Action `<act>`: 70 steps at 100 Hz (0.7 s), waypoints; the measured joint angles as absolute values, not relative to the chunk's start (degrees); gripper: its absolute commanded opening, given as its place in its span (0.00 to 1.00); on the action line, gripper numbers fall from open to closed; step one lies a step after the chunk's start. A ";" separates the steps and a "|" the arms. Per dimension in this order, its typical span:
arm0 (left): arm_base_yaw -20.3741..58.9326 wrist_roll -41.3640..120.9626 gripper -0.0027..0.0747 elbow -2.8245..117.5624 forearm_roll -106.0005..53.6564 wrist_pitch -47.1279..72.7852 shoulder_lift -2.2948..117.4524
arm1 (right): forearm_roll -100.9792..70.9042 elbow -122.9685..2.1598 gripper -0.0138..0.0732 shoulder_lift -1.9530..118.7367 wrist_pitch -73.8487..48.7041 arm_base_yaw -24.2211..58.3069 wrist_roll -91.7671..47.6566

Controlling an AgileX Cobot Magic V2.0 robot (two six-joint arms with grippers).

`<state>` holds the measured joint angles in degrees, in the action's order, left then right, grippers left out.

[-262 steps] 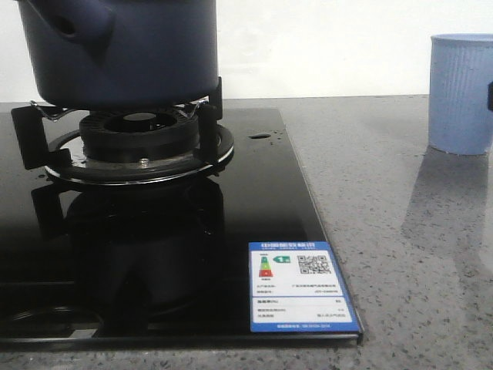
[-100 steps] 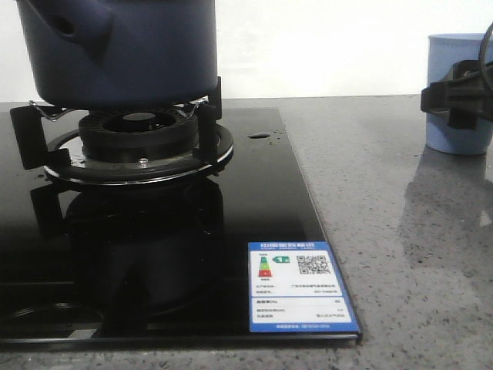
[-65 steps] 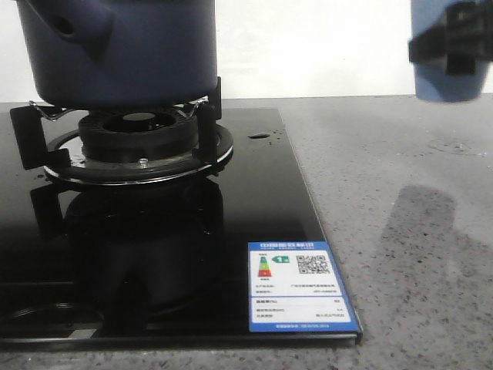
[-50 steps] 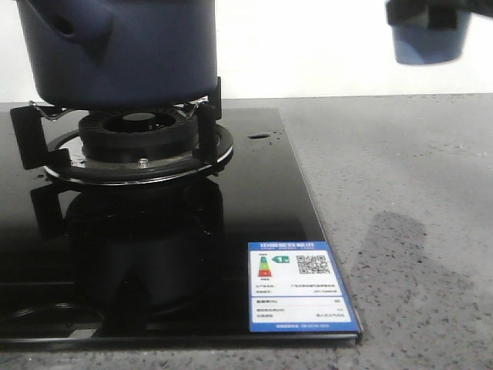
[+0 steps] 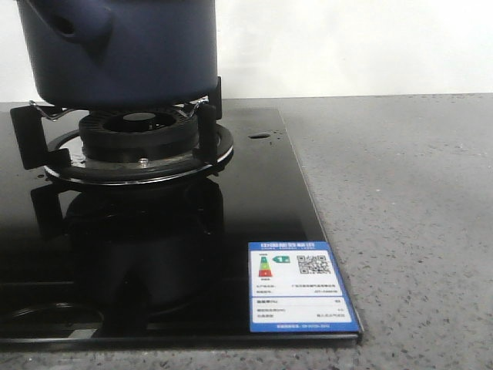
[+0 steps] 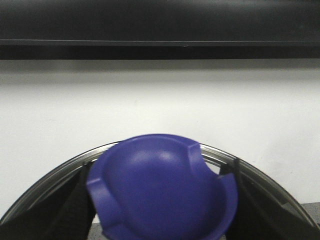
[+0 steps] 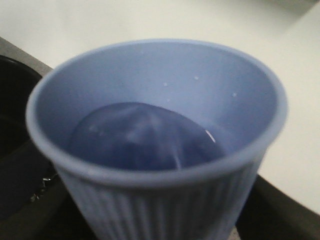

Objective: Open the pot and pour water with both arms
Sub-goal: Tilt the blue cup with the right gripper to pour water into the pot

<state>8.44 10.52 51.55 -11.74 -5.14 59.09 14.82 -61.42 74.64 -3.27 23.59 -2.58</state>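
Observation:
The dark navy pot stands on the gas burner at the far left of the front view; its top is cut off by the frame. Neither gripper shows in the front view. In the left wrist view my left gripper is shut on the lid's blue knob, with the lid's metal rim curving behind it against a white wall. In the right wrist view my right gripper is shut on the light blue ribbed cup, which holds water.
The black glass hob carries a blue and white energy label near its front right corner. Grey speckled counter lies to its right. A white wall stands behind. A dark rounded shape shows beside the cup in the right wrist view.
My right gripper closed on the cup at the far right, lifted it off the counter, carried it up and left, and it has left the front view. The pot has not moved.

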 measured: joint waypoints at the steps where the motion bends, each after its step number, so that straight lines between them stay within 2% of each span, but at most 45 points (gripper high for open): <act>1: 8.44 10.52 0.50 51.55 -11.74 -5.14 59.09 | 14.93 -61.64 0.54 74.66 -3.46 23.61 -2.58; 37: 8.44 10.52 0.50 51.55 -11.74 -5.12 59.09 | 23.41 -72.01 0.54 81.23 -12.44 30.80 -2.58; 70: 8.44 10.52 0.50 51.55 -11.74 -4.91 59.09 | 41.15 -80.54 0.54 88.65 -23.58 39.43 -2.58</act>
